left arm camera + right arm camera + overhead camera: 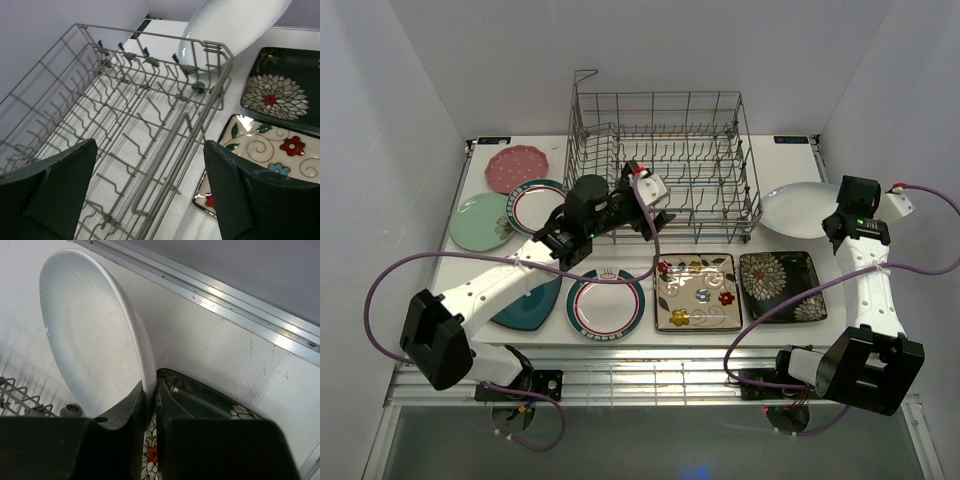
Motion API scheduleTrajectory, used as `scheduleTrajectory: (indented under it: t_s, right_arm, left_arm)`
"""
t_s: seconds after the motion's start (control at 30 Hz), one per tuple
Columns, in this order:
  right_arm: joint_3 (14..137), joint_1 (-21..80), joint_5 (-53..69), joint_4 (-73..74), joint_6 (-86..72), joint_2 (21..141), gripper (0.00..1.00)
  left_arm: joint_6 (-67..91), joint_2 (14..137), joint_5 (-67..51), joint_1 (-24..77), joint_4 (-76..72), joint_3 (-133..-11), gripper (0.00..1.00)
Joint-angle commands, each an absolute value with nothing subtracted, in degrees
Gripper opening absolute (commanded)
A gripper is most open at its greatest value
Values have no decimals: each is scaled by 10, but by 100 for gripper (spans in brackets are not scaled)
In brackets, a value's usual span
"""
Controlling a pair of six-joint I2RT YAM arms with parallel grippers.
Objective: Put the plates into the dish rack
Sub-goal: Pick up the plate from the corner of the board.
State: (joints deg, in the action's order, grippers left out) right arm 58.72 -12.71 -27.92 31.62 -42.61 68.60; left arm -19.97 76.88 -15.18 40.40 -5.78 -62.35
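The grey wire dish rack (665,160) stands at the back middle with no plate in it. My right gripper (838,226) is shut on the rim of the white oval plate (798,208) and holds it raised right of the rack; in the right wrist view the plate (95,340) stands on edge between my fingers. My left gripper (653,212) is open and empty at the rack's front edge (165,165). On the table lie the pink dotted plate (517,166), mint plate (480,222), two red-and-teal-rimmed rounds (538,204) (606,306), teal square (530,305), light floral square (696,291) and dark floral square (781,285).
White walls close in the table on the left, back and right. A metal rail (650,375) runs along the near edge by the arm bases. Purple cables (380,290) loop off both arms.
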Motion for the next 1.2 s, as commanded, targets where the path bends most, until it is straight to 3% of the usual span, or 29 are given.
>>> scheduleTrajectory:
  t_s: [0.0, 0.43, 1.17]
  right_arm:
    - [656, -123, -281, 245, -443, 662, 8]
    - [685, -104, -295, 294, -416, 661, 8]
    - [691, -91, -338, 318, -382, 644, 8]
  left_arm:
    - [-236, 794, -148, 433, -65, -656, 98]
    - [-329, 901, -225, 504, -80, -722, 98]
    - [-398, 1101, -240, 589, -62, -889, 98]
